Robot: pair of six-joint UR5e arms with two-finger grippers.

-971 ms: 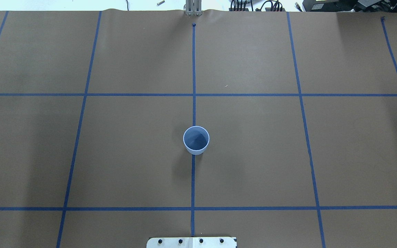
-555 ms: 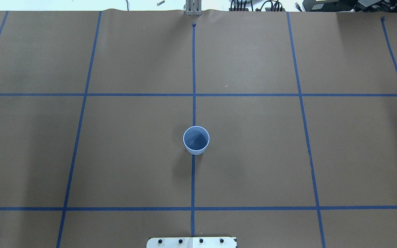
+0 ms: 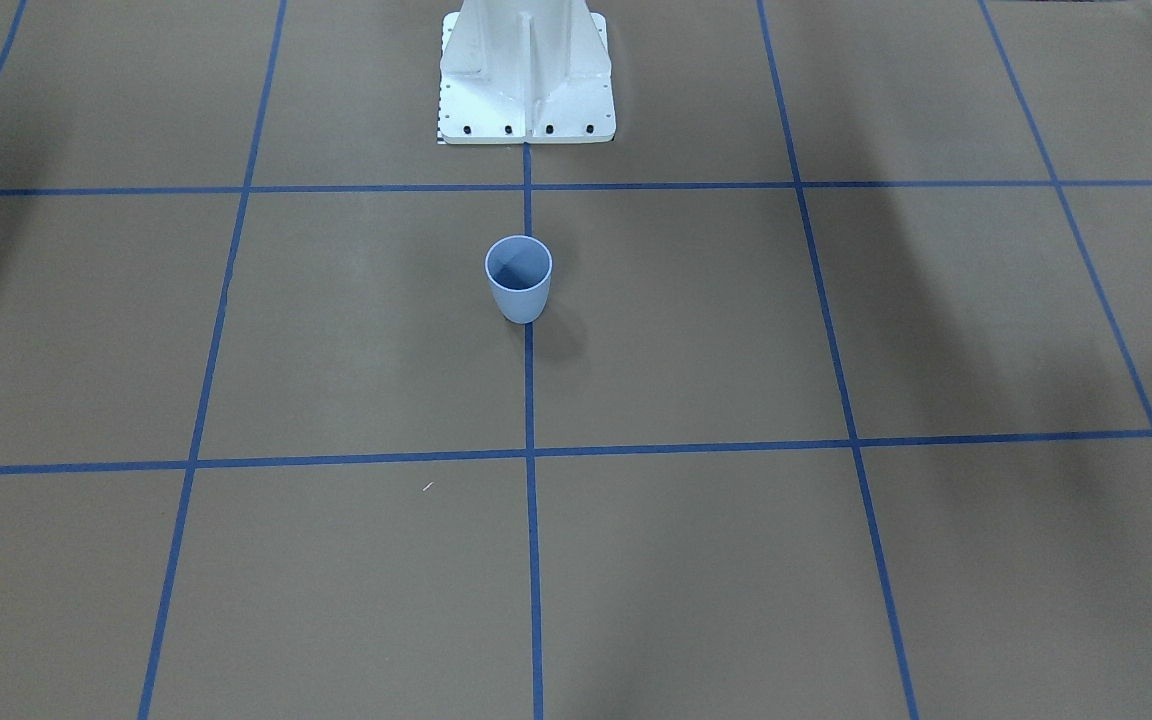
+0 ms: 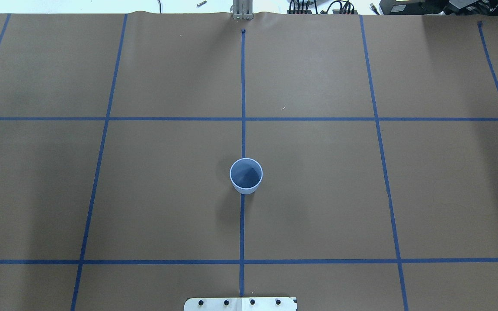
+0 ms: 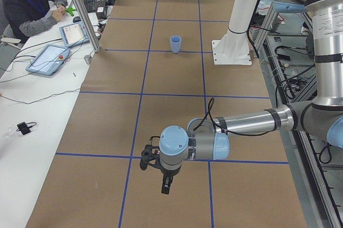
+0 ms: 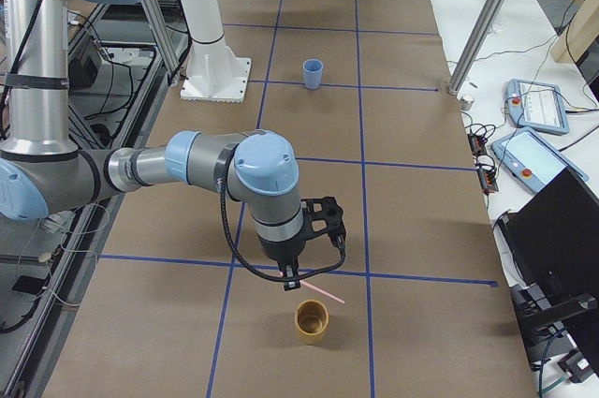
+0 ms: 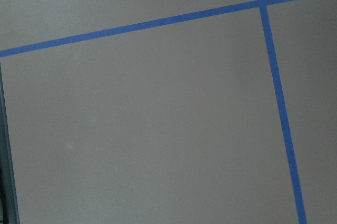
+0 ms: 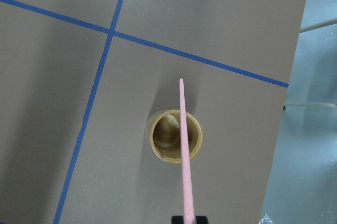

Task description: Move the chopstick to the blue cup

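Right wrist-mounted view: I saw the right gripper (image 8: 188,220) clamped on the long thin pale pink chopstick (image 8: 184,145).
It crossed a round tan cup (image 8: 174,135) mid-frame; I couldn't tell how wide the left gripper (image 5: 165,184) stood.

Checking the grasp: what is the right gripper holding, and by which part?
The right gripper holds the chopstick near one end; the rest juts out above the tan cup.

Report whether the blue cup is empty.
Empty: the blue cup shows only bare inside from overhead; the chopstick hangs over a brown cup.
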